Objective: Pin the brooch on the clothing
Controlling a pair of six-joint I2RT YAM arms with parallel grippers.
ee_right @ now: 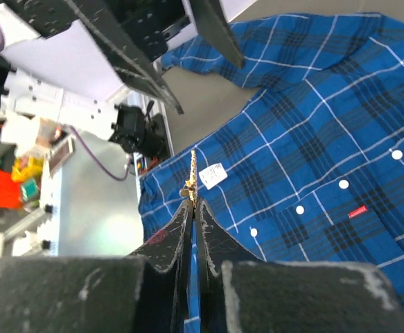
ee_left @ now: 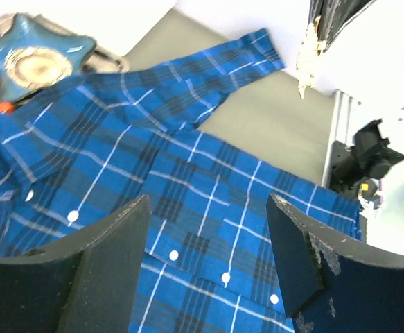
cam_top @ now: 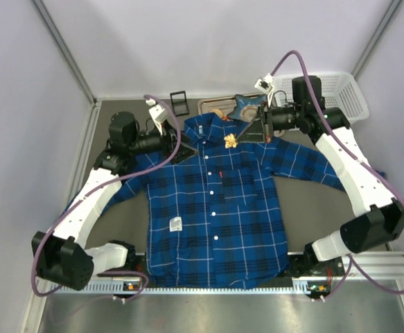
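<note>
The blue plaid shirt [cam_top: 215, 208] lies flat and face up on the table, collar at the far side. It also shows in the left wrist view [ee_left: 188, 180] and the right wrist view [ee_right: 312, 139]. My right gripper [cam_top: 239, 134] is shut on the small gold brooch [cam_top: 231, 141] and holds it above the shirt's upper chest, right of the collar. The brooch shows edge-on between the right fingertips [ee_right: 192, 177] and hangs at the top right of the left wrist view [ee_left: 305, 62]. My left gripper [cam_top: 181, 143] is open and empty over the shirt's upper chest, its fingers [ee_left: 111, 263] apart above the button placket.
A blue star-shaped dish [cam_top: 247, 105] sits on a metal tray [cam_top: 210, 105] just beyond the collar; the dish also shows in the left wrist view [ee_left: 35, 59]. A white basket [cam_top: 340, 94] stands at the far right. A small black stand [cam_top: 179, 103] is at the back.
</note>
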